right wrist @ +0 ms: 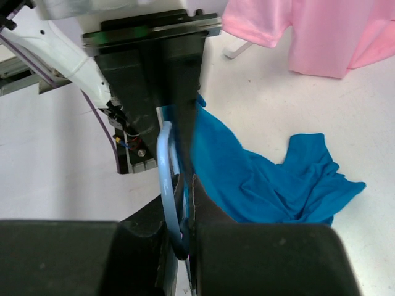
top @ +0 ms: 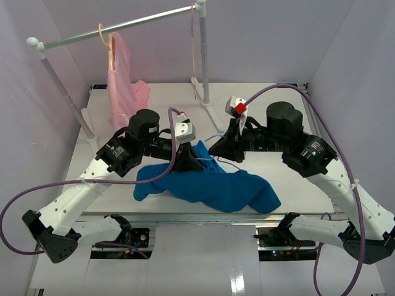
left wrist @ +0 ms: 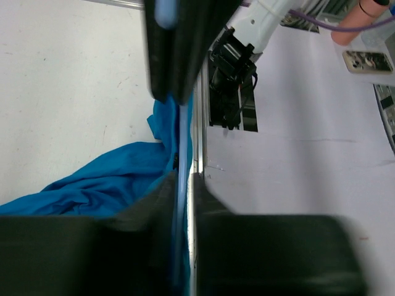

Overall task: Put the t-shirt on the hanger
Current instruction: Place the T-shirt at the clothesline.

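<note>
The blue t-shirt (top: 216, 188) lies crumpled on the table near its front edge, with one part lifted toward the two grippers. In the right wrist view its folds (right wrist: 265, 179) spread out to the right of the jaws. My right gripper (top: 215, 150) (right wrist: 188, 185) is shut on the curved hook of the light-blue hanger (right wrist: 163, 166) (top: 214, 160). Facing it, tip to tip, my left gripper (top: 196, 159) (left wrist: 184, 185) is shut on the hanger's pale wire (left wrist: 180, 203), with blue t-shirt cloth (left wrist: 111, 179) lying against the wire. Most of the hanger is hidden by the grippers and the cloth.
A clothes rail (top: 123, 26) stands at the back, its right post (top: 203, 68) just behind the grippers. A pink garment (top: 123, 83) (right wrist: 321, 31) hangs on a cream hanger at the left, and a thin pink hanger (top: 193, 49) hangs at the right. The table's front edge (left wrist: 196, 142) is just below the shirt.
</note>
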Robot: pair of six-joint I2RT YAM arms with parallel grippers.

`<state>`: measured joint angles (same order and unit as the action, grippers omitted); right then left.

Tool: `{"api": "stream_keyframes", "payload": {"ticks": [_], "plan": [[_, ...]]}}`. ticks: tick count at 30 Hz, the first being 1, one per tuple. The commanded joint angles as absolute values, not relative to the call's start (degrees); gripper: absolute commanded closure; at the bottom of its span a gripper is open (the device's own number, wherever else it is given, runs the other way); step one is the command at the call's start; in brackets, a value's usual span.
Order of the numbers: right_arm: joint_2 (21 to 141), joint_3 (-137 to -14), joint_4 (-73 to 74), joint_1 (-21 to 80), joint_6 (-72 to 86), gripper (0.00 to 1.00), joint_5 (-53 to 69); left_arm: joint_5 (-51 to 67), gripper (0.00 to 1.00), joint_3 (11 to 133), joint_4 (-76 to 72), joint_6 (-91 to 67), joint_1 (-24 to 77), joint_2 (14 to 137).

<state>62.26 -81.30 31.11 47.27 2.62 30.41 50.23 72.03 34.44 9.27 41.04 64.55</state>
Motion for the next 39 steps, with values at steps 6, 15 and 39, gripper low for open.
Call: {"api": "stream_keyframes", "payload": {"ticks": [6, 15, 39], "plan": [[63.0, -82.7, 30.7, 48.3, 2.2, 0.92, 27.7, 32.2, 0.24, 80.6, 35.4, 0.6, 40.8, 66.6], [67.7, -89.4, 35.9, 48.4, 5.0, 0.92, 12.4, 29.1, 0.26, 84.3, 36.6, -4.6, 40.6, 66.1], [91.7, -106.7, 16.5, 59.5, 21.1, 0.92, -28.1, 6.4, 0.22, 62.2, 28.3, -17.7, 40.6, 45.2]]}}
